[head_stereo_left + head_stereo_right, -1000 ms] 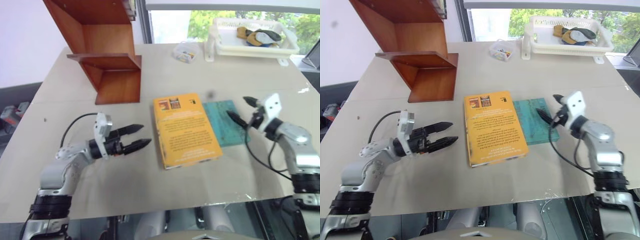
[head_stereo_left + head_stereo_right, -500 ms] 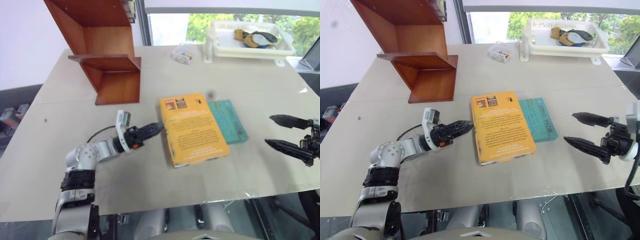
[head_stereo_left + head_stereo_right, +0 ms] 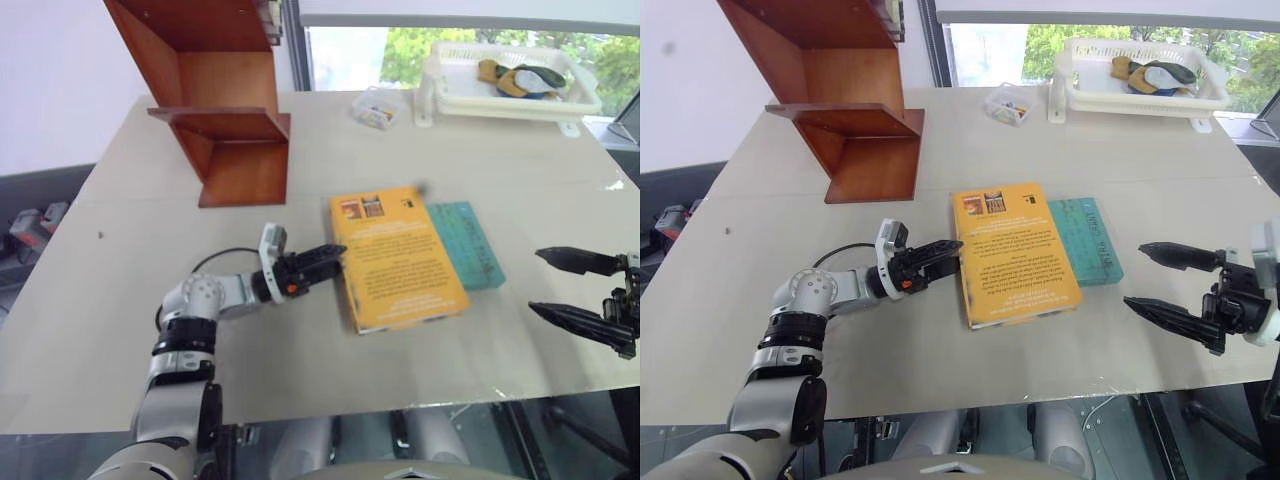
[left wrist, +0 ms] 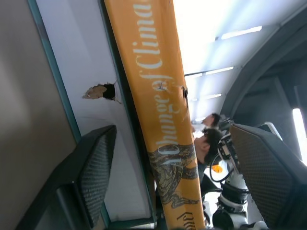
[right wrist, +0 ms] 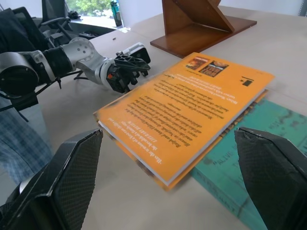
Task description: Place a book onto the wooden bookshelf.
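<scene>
On the table (image 3: 120, 300), left gripper (image 3: 332, 258) lies level, fingers spread across the book (image 3: 400, 260) spine; right gripper (image 3: 562, 288) hovers open, empty.

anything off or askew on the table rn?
Mildly. The thick orange-yellow paperback lies flat on top of the thinner teal book, so it sits raised rather than flush on the beige table. The reddish-brown wooden bookshelf looks upright. No spill visible, but the teal book has a torn hole in its pale side.
</scene>
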Controlling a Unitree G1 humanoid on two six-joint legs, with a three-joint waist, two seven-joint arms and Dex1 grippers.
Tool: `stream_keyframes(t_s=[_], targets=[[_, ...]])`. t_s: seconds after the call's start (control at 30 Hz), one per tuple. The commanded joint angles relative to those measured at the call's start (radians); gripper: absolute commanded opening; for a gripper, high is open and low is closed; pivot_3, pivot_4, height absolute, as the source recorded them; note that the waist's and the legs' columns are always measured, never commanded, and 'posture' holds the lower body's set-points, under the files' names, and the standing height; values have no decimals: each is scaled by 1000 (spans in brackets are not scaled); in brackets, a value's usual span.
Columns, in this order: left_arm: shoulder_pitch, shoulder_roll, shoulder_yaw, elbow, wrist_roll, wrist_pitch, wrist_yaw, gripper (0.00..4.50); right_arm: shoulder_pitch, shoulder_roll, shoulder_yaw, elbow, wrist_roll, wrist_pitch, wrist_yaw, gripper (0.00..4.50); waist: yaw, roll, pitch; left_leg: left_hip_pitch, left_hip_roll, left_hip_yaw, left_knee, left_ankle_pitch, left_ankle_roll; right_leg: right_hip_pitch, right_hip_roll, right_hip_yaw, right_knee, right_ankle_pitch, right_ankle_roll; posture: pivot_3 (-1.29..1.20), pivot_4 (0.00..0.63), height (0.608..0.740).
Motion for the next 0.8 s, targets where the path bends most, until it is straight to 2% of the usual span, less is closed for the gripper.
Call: stream_keyframes(t_s=[0.03,0.1,0.17,0.27,0.37,0.43,0.63,0.8], targets=[[7,-17,-18,24,15,14,-25,4123,-11,-9,-28,-15,14,-6,0,4500,1,0,0,0,0,0,0,0,0,0,0,0,0,0,0,0,150,740],[7,-21,-14,25,19,18,-24,3608,-28,-16,-17,-8,18,-5,5,4500,1,0,0,0,0,0,0,0,0,0,0,0,0,0,0,0,150,740],[12,-21,-16,18,26,15,-27,3276,-45,-19,2,-3,11,-6,5,4500,0,0,0,0,0,0,0,0,0,0,-1,0,0,0,0,0,150,740],[18,-23,-3,10,24,20,-27,3276,-85,-7,53,16,-38,-36,-17,4500,1,0,0,0,0,0,0,0,0,0,-1,0,0,0,0,0,150,740],[44,-13,6,-40,13,27,-34,3276,-228,76,212,158,-287,-182,-194,4500,-3,-1,-1,0,0,0,0,0,0,0,-1,0,0,0,0,0,150,740],[69,9,23,-101,-15,40,-54,3276,-305,139,305,244,-407,-272,-258,4500,-8,-2,-2,1,0,1,0,0,-1,0,-1,1,0,0,-1,0,150,740],[114,91,72,-179,-47,66,-60,3276,-469,309,456,485,-579,-420,-358,4500,-19,-1,-2,-6,1,0,-3,6,-10,-9,1,2,2,1,-2,0,150,740],[140,90,86,-210,-51,69,-19,3276,-565,376,547,714,-713,-542,-402,4500,-20,-1,-2,-9,-1,-1,-3,5,-9,-10,-1,1,1,1,-2,0,150,740]])
